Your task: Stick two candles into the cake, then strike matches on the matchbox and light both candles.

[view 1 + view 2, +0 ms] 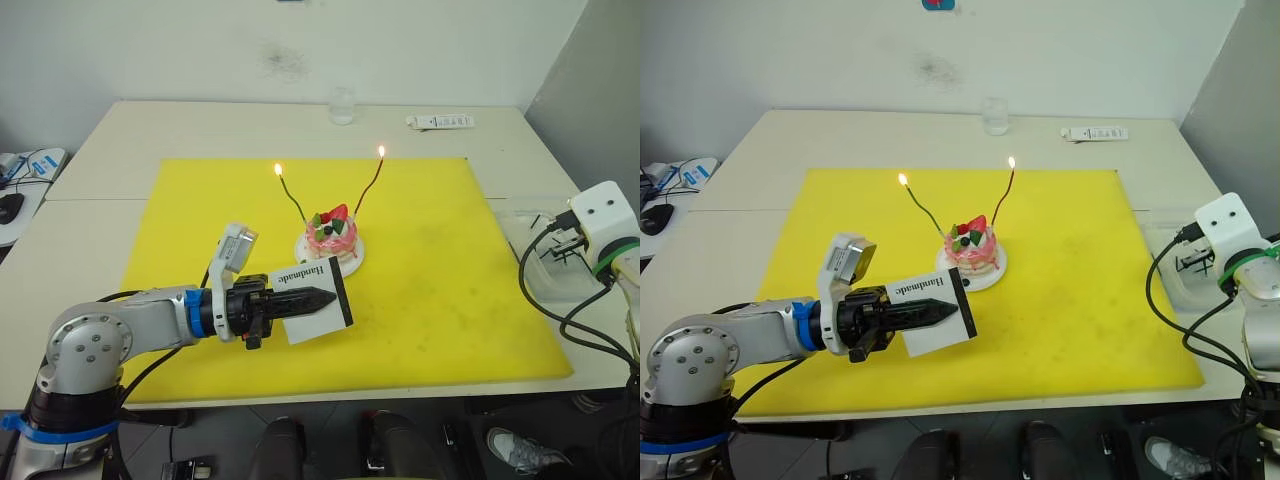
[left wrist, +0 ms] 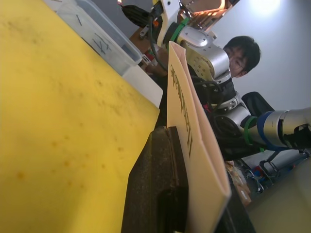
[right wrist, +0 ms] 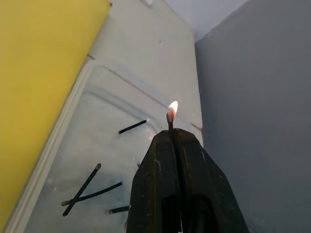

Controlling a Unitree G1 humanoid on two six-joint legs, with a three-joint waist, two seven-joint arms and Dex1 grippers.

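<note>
Here the left fingers (image 1: pixel 325 298) clamp the matchbox (image 1: pixel 311 300) edgewise, the right fingers (image 3: pixel 171 137) pinching a burning match (image 3: pixel 170 118).

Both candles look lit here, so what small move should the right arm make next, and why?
Probably lower the right gripper and release its burning match into the clear tray beneath, beside the spent matches. The green candle and red candle in the cake already carry flames.
</note>
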